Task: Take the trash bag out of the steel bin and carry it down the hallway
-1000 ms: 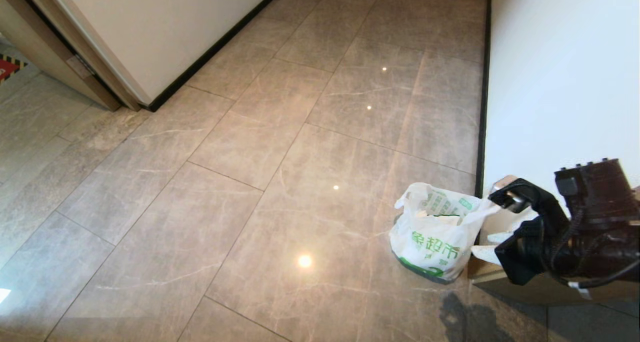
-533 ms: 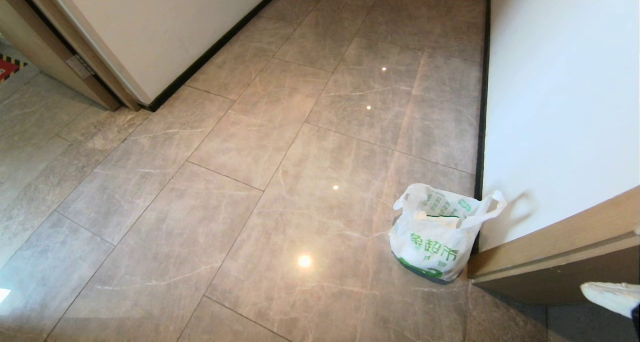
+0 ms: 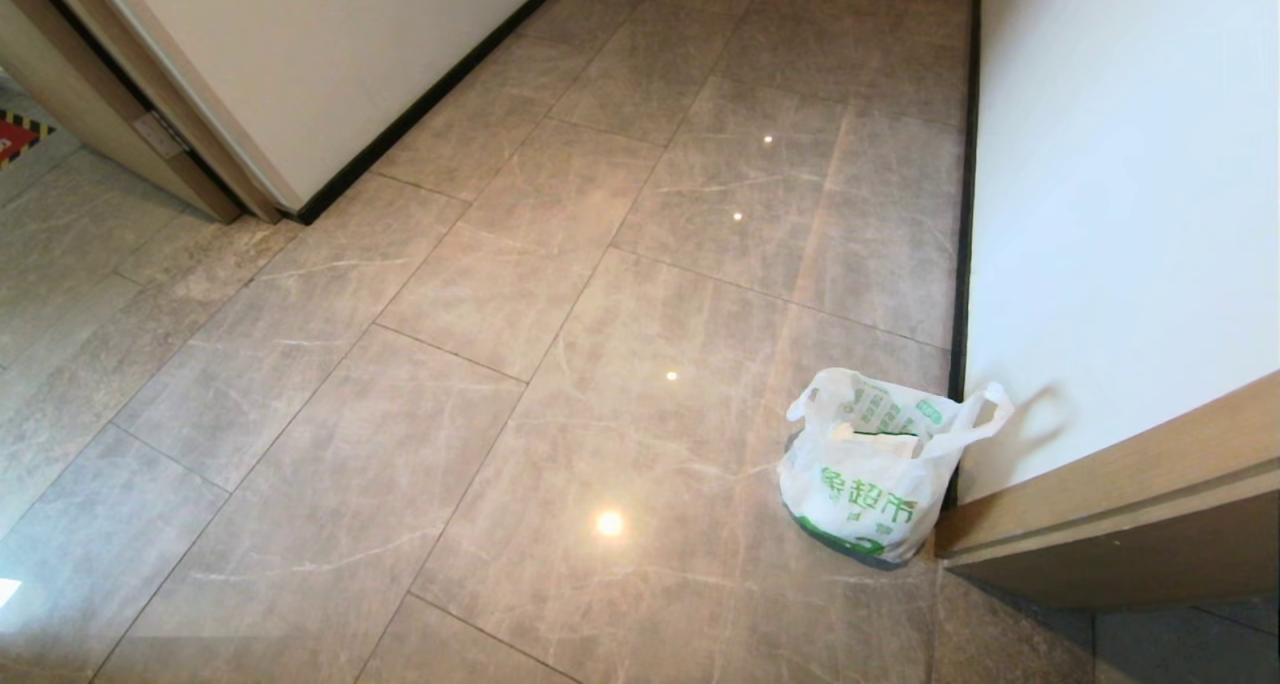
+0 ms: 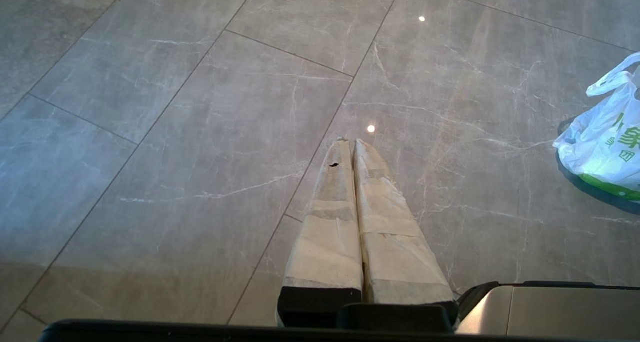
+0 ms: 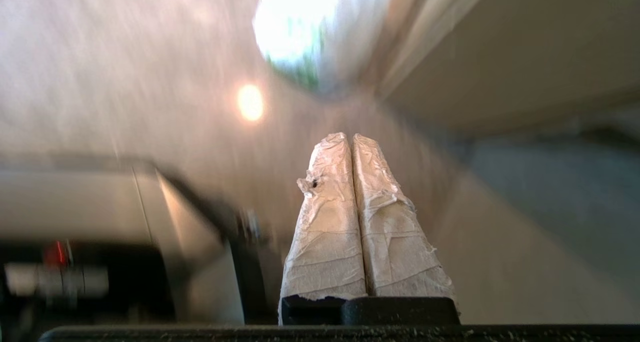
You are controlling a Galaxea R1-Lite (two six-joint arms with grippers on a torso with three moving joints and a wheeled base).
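The left gripper (image 4: 352, 144) hangs parked over the hallway floor (image 3: 520, 294), fingers clenched on nothing. The trash bag (image 3: 868, 479) sits on the tiles against the wall by a wooden door frame (image 3: 1110, 524), ahead of the right gripper (image 5: 350, 139), whose fingers have let go, clenched empty and pulled back out of the head view. Carrying looks finished.

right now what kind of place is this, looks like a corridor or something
Most likely an indoor hallway: glossy marble-look floor tiles, plain white walls edged with black skirting, and a brown wood door frame. A white trash bag sits by the wall.
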